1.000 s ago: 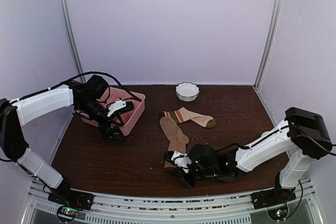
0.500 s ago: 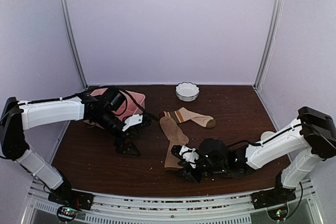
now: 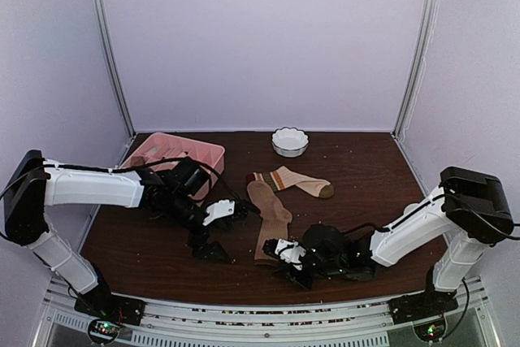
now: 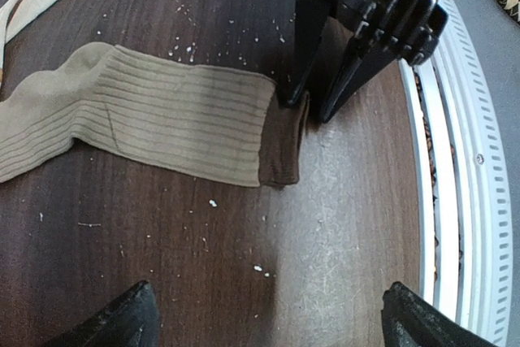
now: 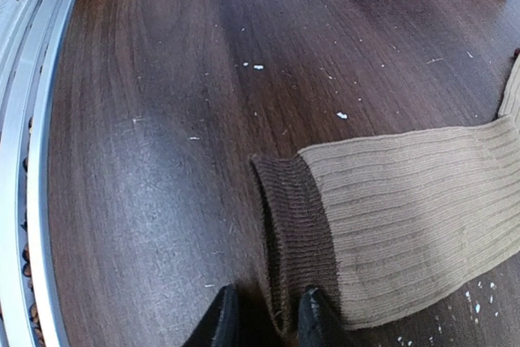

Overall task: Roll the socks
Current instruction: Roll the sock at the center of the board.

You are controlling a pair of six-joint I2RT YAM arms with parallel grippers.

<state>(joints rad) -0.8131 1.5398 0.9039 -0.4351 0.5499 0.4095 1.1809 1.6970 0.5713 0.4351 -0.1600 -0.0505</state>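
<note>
Tan ribbed knit sock [image 3: 272,219] is straddled at the cuff by the right pincer [image 5: 266,318]; the left pincer [image 4: 268,318] is spread. A tight first turn is advised.

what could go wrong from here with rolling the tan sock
1. The right gripper straddles only one corner of the cuff of the tan sock. So thin a hold could slip, or start the roll crooked.
2. The left gripper is open and close to the right one, so the two might bump.
3. The far end of the tan sock meets the striped sock, which might get dragged along.
</note>
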